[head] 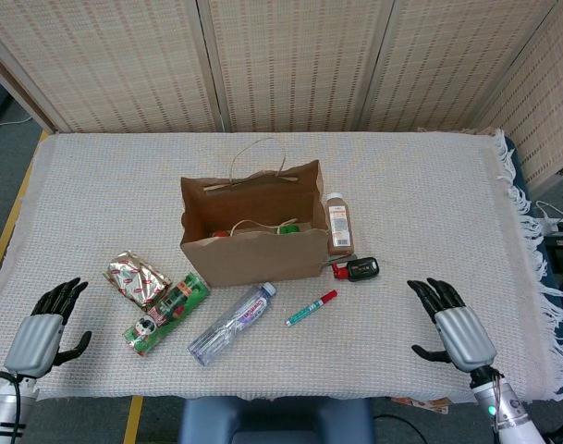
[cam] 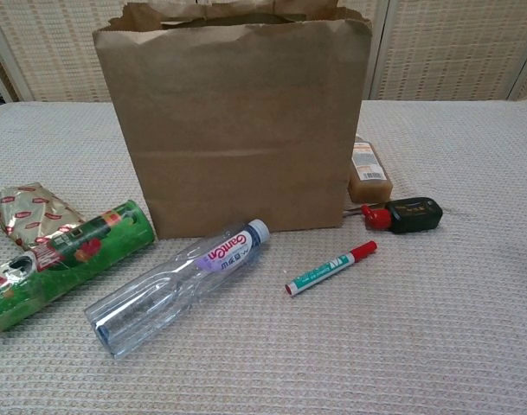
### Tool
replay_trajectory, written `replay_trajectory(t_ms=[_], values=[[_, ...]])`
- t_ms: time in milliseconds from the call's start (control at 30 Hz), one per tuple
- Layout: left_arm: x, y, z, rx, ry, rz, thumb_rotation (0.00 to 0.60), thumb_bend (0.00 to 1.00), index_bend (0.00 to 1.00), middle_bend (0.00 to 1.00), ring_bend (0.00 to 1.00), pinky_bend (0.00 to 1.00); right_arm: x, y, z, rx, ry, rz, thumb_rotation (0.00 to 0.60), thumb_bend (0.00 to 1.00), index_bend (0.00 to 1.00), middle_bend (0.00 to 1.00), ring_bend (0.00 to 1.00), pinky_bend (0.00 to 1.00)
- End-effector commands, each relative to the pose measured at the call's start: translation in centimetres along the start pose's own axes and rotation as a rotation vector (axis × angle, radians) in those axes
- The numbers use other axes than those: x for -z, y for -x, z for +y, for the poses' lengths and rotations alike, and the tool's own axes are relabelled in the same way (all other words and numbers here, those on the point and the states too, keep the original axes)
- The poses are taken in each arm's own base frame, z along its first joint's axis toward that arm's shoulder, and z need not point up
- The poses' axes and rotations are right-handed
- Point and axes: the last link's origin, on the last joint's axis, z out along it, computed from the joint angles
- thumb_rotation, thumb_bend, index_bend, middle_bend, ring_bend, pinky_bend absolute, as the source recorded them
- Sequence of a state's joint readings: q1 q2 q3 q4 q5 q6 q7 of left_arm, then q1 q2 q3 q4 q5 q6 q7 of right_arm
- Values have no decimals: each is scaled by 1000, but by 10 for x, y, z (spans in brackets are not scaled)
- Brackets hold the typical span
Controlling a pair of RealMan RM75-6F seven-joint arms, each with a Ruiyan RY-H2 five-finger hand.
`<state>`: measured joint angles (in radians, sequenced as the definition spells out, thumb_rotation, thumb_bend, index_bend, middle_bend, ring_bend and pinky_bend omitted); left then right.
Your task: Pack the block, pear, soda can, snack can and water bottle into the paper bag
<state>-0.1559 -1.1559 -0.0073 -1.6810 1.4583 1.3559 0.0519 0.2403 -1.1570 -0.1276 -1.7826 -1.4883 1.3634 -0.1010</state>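
**While the left robot hand idles at its near corner and the right one draws back to its own, packing stands half done**

With fingers spread and holding nothing, the left robot hand (head: 41, 333) and the right robot hand (head: 455, 326) are at the near edge of the tabletop (head: 429, 185), backs up, fingertips pointing away from the robot. Between them, farther out, the paper bag (head: 251, 242) stands upright and open; red and green items show inside, too hidden to name. Just right of the left robot hand lie a foil packet (head: 139, 277) and the green snack can (head: 166, 312) on its side, then the water bottle (head: 232, 323). Toward the right robot hand lie a marker (head: 311, 308), a black clip (head: 359, 269) and a brown bottle (head: 338, 224).
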Motion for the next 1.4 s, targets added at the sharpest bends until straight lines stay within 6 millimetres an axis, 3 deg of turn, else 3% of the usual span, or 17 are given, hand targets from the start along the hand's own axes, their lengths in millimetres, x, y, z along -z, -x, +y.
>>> replay_trajectory(t_ms=[33,200,667,900,1200,1333,1400], values=[[0,1,1,-7,4,-3,600,377,46,0,0,90,9,-2,11,47,49,-22,600,34,0,75,0,69],[-1,4,4,-35,15,-14,600,378,46,0,0,87,13,-1,19,164,39,-1,600,34,0,65,0,64],[-2,10,3,-50,10,-142,600,376,46,0,0,84,9,-2,18,104,29,-1,600,34,0,61,0,63],[6,15,16,-44,16,-145,600,378,41,0,0,84,1,-10,3,-41,-28,165,600,34,0,22,0,32],[20,20,46,61,8,-204,600,376,26,0,0,84,-3,-8,-2,-92,-7,139,600,34,0,14,0,31],[20,20,50,79,-6,-215,600,372,9,0,0,79,-3,-7,-2,-91,-10,135,600,33,0,13,0,31],[7,16,67,184,-51,-229,600,368,0,0,0,70,-3,-4,-3,-97,-15,113,600,34,0,8,0,31]])
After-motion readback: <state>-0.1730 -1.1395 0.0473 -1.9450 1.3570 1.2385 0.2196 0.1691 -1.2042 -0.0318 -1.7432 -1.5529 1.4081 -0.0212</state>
